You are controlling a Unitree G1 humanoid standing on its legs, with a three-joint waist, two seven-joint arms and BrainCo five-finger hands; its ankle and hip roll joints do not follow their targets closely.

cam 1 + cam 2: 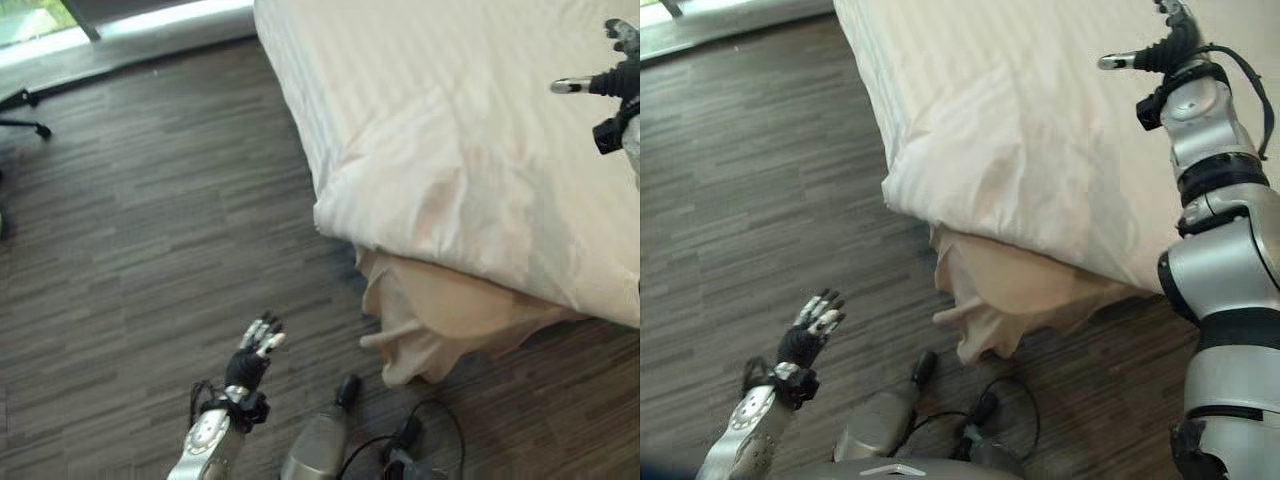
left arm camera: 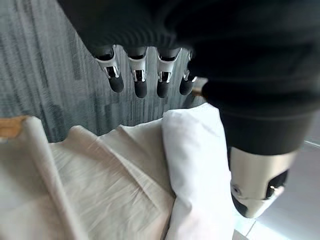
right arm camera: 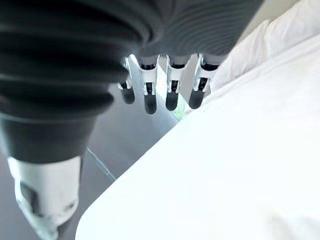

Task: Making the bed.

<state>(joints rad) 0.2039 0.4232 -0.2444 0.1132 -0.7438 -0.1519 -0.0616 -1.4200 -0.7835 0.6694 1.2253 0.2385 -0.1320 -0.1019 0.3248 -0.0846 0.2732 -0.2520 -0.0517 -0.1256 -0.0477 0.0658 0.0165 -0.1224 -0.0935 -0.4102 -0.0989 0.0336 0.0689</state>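
Over the dark wood-plank floor (image 1: 150, 220) stands one bed, its corner pointing toward the robot. One white duvet (image 1: 450, 150) with faint stripes covers the top and folds thickly over that corner. Below the fold, one beige sheet (image 1: 450, 320) hangs out loose and bunches down toward the floor; a narrow strip of it sticks out at the lower edge.

Two hands show. The left hand (image 1: 255, 350) is low over the floor, near the bed corner but apart from it, fingers straight and slightly spread, holding nothing; its wrist view shows the fingers (image 2: 140, 82) hanging free above the beige sheet and the duvet's edge. The right hand (image 1: 1160, 45) is raised above the duvet's top, thumb stuck out sideways and fingers relaxed, empty. In its wrist view the fingers (image 3: 172, 95) seem clear of the white cover, though the glare there makes contact hard to rule out.

At the far edge of the floor runs a pale strip below a window (image 1: 40, 20).
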